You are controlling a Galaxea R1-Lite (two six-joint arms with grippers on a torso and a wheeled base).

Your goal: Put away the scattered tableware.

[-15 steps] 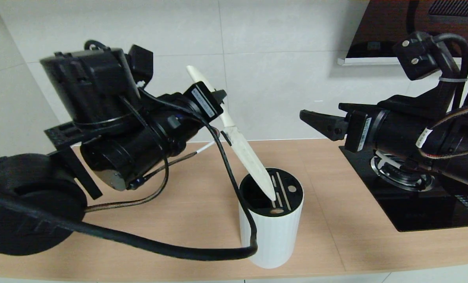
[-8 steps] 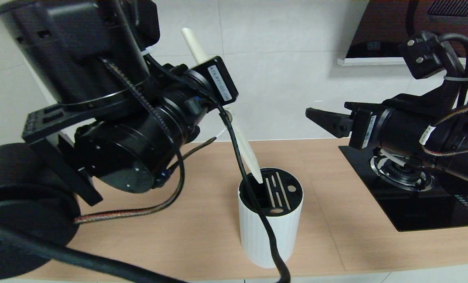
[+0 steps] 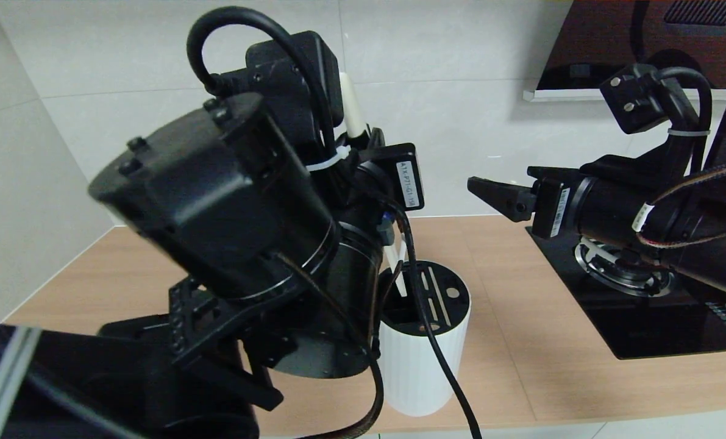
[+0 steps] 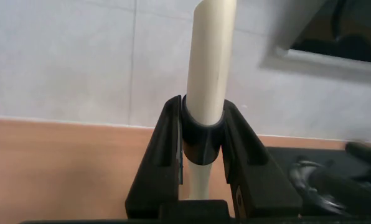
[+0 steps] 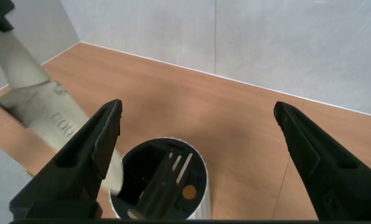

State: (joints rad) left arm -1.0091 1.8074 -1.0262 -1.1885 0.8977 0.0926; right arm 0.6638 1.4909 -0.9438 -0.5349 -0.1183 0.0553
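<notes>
- Knife (image 4: 207,74) is clamped by its handle in the left claw (image 4: 203,127), with its blade tip at the mouth of the white holder (image 3: 423,360), near the countertop's (image 3: 509,341) front edge.
- Right claw (image 5: 197,109) hangs to the right of the holder with its fingers apart, holding nothing.
- The step looks like insertion; next, the blade needs a straight descent into a slot.

Counter (image 3: 521,366): knife holder (image 3: 427,360) stands near the front edge, about mid-length. Hob (image 3: 631,317) set into the counter's right end, well apart from the holder. Knife (image 4: 209,62) above the holder, between the left gripper's (image 4: 201,118) fingers, handle up, blade down. Blade end at the holder's top, on the side away from the hob (inside the opening or just at the rim, cannot tell). Right gripper (image 3: 484,192) over the counter, between holder and hob, higher than the holder's top.
</notes>
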